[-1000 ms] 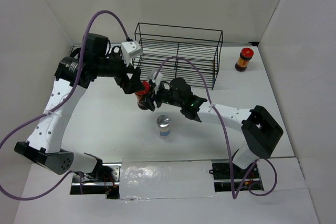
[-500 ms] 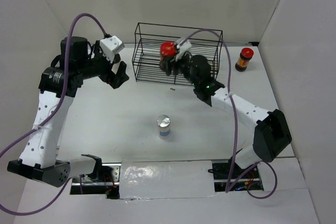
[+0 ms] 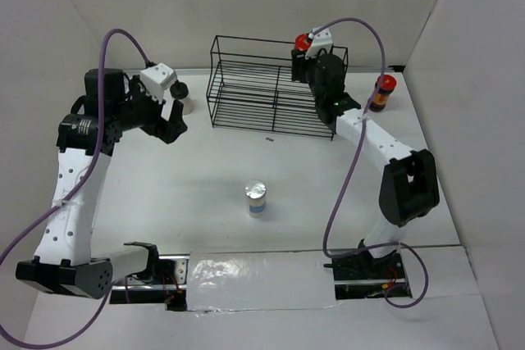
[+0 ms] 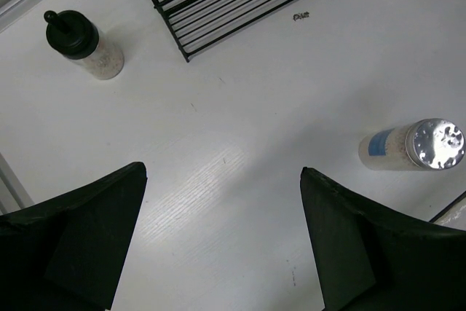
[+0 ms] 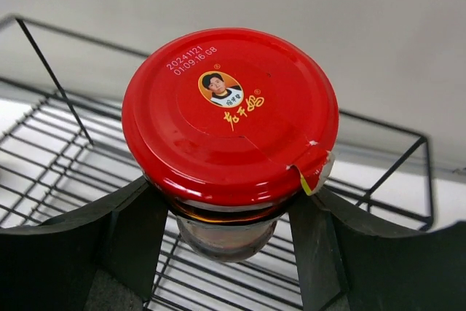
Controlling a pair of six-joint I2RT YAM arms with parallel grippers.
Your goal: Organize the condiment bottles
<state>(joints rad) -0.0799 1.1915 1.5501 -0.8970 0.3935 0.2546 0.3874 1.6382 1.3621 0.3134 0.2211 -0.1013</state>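
right fingers (image 5: 131,231): closed to a wide gap on a red-lidded jar (image 5: 229,114), one finger on each side of the dark glass just under the lid; jar upright, lid face up with a printed portrait and a date code, and a small tear at the lid's edge.
held jar, position: raised over the far right end of the black wire rack (image 3: 275,96), the rack's floor bars below it; whether it touches the wire cannot be told.
left fingers (image 4: 80,245): spread wide, holding nothing, hanging above bare desk (image 3: 205,194) left of the rack.
black-capped bottle (image 4: 81,45): upright on the desk, beyond the left fingers, just beside the rack's left end, apart from both.
blue-labelled bottle (image 4: 411,147): white body, shiny perforated top, standing alone mid-desk, well apart from either pair of fingers.
second red-lidded jar (image 3: 381,93): yellow label, upright on the desk outside the rack's right end, near the right arm, not touched.
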